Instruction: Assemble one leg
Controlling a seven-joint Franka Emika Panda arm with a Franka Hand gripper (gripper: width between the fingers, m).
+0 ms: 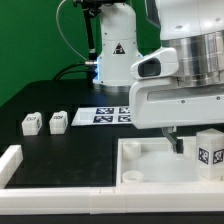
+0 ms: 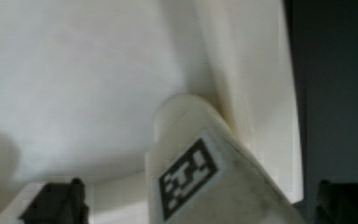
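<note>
A white leg [image 2: 197,172] with a black-and-white tag stands upright in a corner of the large white tray-like piece [image 2: 87,80]. It also shows in the exterior view [image 1: 208,152], at that view's right. My gripper [image 2: 199,205] hangs over it, open. One dark finger [image 2: 55,200] is on one side of the leg and the other on the far side, with gaps to the leg. In the exterior view my gripper [image 1: 185,143] is low over the tray [image 1: 140,168]. Two more legs [image 1: 31,122] [image 1: 58,121] lie on the black table at that view's left.
The marker board [image 1: 110,115] lies on the table behind the tray. A white rimmed part [image 1: 9,163] sits at the exterior view's lower left. The robot base [image 1: 115,50] stands at the back, with cables.
</note>
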